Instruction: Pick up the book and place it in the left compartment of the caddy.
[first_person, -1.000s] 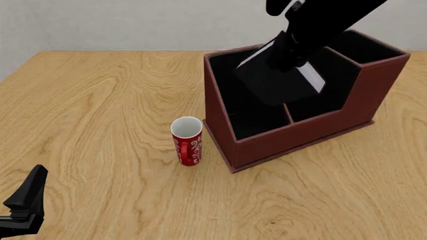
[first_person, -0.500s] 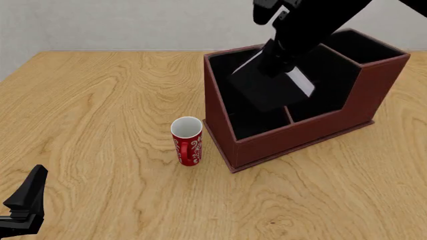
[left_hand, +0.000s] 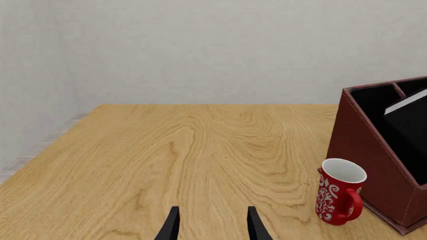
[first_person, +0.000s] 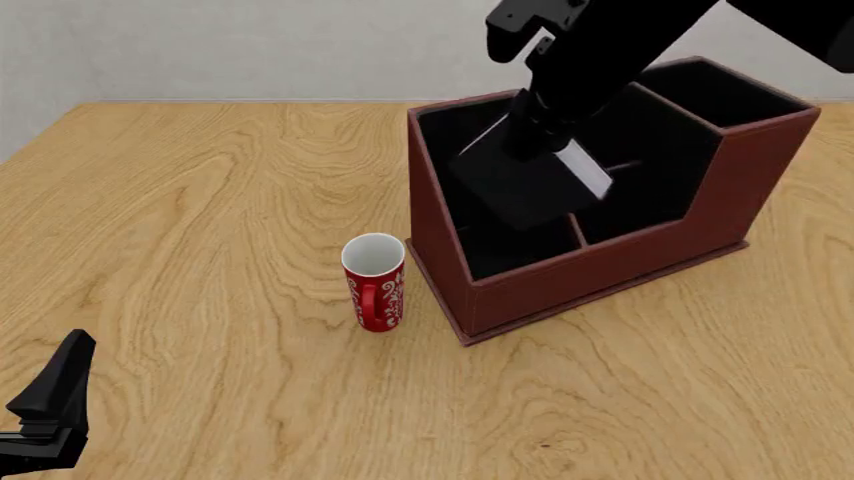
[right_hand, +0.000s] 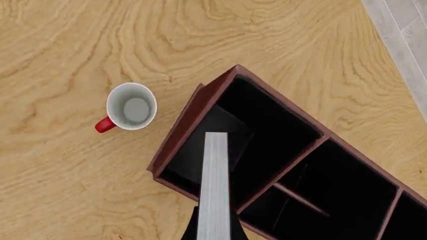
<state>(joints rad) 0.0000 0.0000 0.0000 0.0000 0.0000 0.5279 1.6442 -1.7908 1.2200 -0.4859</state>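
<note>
My right gripper (first_person: 545, 122) is shut on the book (first_person: 523, 188), a thin black book with a white page edge (right_hand: 215, 180). It hangs tilted over the caddy (first_person: 601, 268), a reddish-brown box with black sections. The book's lower part sits over the long left compartment (first_person: 451, 135), close to the divider. In the right wrist view the page edge runs above that compartment (right_hand: 270, 127). In the left wrist view the book (left_hand: 408, 122) shows above the caddy's side wall (left_hand: 363, 145). Far away at the table's near left, my left gripper (left_hand: 213, 229) is open and holds nothing.
A red-and-white mug (first_person: 374, 282) stands upright just left of the caddy's front corner, also visible in the wrist views (left_hand: 340, 197) (right_hand: 131, 107). The wooden table (first_person: 200, 220) stretches left of it, with a grey wall behind.
The right arm has carried the book leftward and a little down over the caddy, from above the divider toward the left compartment. The left arm has not moved.
</note>
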